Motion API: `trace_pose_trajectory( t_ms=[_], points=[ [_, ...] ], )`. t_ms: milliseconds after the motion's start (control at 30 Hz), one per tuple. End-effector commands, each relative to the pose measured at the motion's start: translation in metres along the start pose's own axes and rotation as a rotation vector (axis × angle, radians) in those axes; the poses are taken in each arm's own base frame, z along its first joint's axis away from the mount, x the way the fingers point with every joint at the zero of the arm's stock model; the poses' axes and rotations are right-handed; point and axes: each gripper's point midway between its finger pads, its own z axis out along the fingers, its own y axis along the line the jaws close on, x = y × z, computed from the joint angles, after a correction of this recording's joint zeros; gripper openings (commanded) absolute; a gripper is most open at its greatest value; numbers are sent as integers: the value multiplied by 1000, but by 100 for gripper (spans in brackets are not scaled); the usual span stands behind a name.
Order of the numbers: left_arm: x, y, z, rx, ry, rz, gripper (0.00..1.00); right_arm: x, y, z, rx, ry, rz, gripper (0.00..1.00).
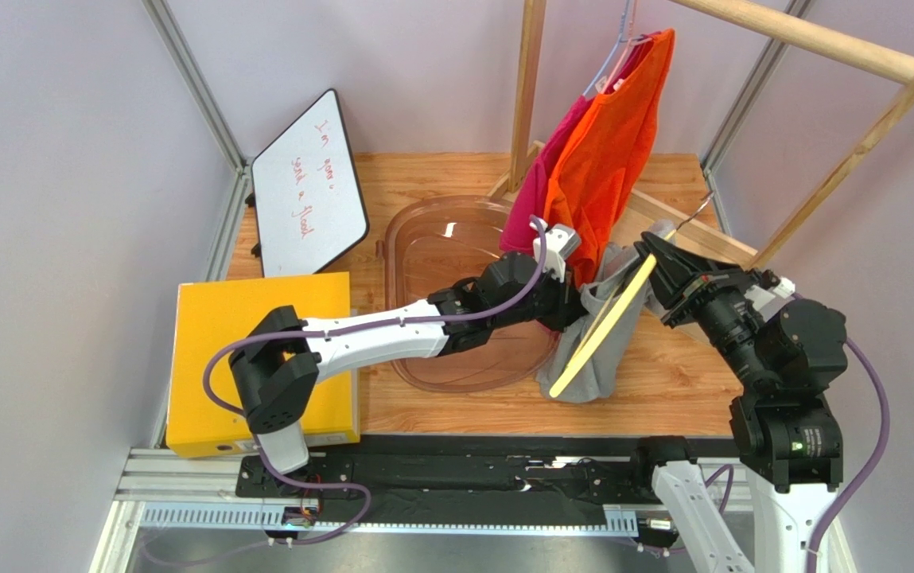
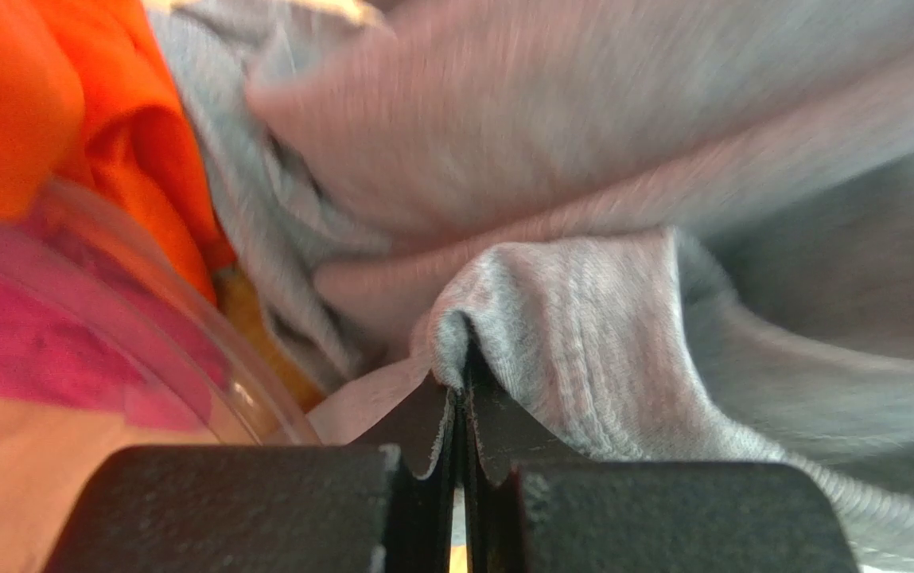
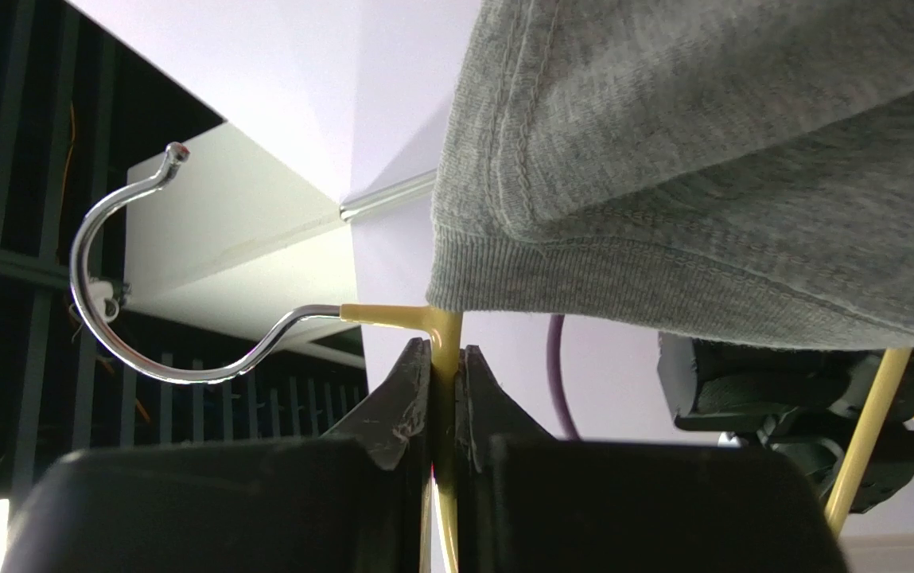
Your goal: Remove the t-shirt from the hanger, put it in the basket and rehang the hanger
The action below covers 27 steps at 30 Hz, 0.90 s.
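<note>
Left gripper (image 2: 461, 358) is pinched shut on a fold of the grey t-shirt (image 2: 569, 322), with fabric bunched between the jaws. Right gripper (image 3: 446, 358) is clamped on the neck of the yellow hanger (image 3: 390, 314), just under its metal hook (image 3: 127, 322).

The surface is a wooden table (image 1: 665, 394) with pale grey walls on both sides and the back. On the table:
- A clear brownish plastic tub (image 1: 426, 257) sits mid-table.
- A yellow box (image 1: 222, 322) is at the left edge.
- A small whiteboard (image 1: 306, 185) with red writing leans behind the box.
- A wooden rack (image 1: 808, 36) stands at the back right, with an orange shirt (image 1: 611, 143) and a pink shirt (image 1: 539, 179) hanging from it over the tub's far rim.

In the top view the t-shirt (image 1: 593, 346) is draped on the tilted hanger (image 1: 605, 322), between the two grippers. The left gripper (image 1: 569, 299) touches its left side and the right gripper (image 1: 655, 269) is at the hanger's upper end. The shirt's lower end is down by the tabletop, just beside the tub's right rim. In the right wrist view a ribbed edge of the t-shirt (image 3: 724, 143) lies over the hanger, right above the jaws.
</note>
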Motion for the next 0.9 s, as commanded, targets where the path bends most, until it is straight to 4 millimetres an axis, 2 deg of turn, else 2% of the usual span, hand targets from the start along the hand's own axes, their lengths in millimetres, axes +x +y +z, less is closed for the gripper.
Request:
trace_pose_trajectory(
  t_ms=[0, 67, 100, 133, 200, 233, 267, 300, 333, 433, 467, 567, 733, 767, 800, 867],
  points=[
    [7, 7, 8, -33, -4, -23, 0, 9, 2, 1, -35, 89, 112, 0],
    [-3, 1, 4, -26, -12, -14, 0, 10, 11, -5, -71, 73, 61, 0],
    [-8, -3, 1, -15, -21, -4, 0, 2, 0, -1, -29, 23, -28, 0],
    [-5, -3, -3, -9, -25, 3, 0, 5, 12, -7, -49, -5, -86, 0],
    [-22, -15, -16, 27, -81, 16, 0, 3, -1, 8, 9, 20, -199, 0],
    [-19, -13, -20, 26, -77, 20, 0, 8, -13, 11, 50, 78, -221, 0],
    [-23, -17, -27, 34, -81, 25, 0, 10, -19, 15, 61, 117, -247, 0],
    [-21, -19, -31, 48, -68, 44, 0, 16, -17, 20, 33, 165, -294, 0],
    [-19, -18, -34, 51, -54, 56, 0, 20, -25, 19, 47, 208, -361, 0],
    [-12, -11, -48, 17, -11, 89, 25, 22, -32, 20, 48, 253, -483, 0],
    [-16, -10, -58, 6, -16, 93, 40, 25, -31, 19, 29, 273, -573, 0],
    [-26, -10, -80, -2, -34, 116, 56, 33, -34, 19, 23, 354, -717, 0],
    [-58, -20, -110, -14, -68, 198, 63, 43, -45, 18, 7, 502, -840, 0],
    [-61, -20, -112, -17, -66, 221, 64, 44, -47, 20, 4, 531, -856, 0],
    [-73, -27, -114, -4, -87, 236, 64, 49, -48, 15, -3, 577, -862, 0],
    [-77, -30, -111, 5, -83, 259, 64, 53, -48, 11, -19, 613, -884, 0]
  ],
)
